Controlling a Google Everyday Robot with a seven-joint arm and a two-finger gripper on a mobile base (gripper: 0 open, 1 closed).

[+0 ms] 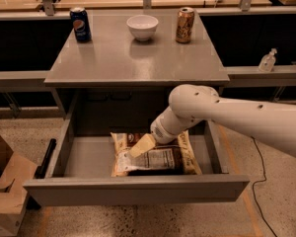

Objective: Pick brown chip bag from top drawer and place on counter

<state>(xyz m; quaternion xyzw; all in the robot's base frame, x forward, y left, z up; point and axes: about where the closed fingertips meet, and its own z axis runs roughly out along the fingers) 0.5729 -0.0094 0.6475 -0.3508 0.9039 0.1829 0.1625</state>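
Note:
The brown chip bag lies flat in the open top drawer, right of the middle, with its white label panel facing up. My gripper reaches in from the right on the white arm. It hangs just over the bag's upper left part, close to or touching it. The grey counter is right above the drawer.
On the counter stand a blue soda can at the back left, a white bowl at the back middle and a gold can at the back right. A cardboard box sits on the floor left of the drawer. A sanitizer bottle stands on the right ledge.

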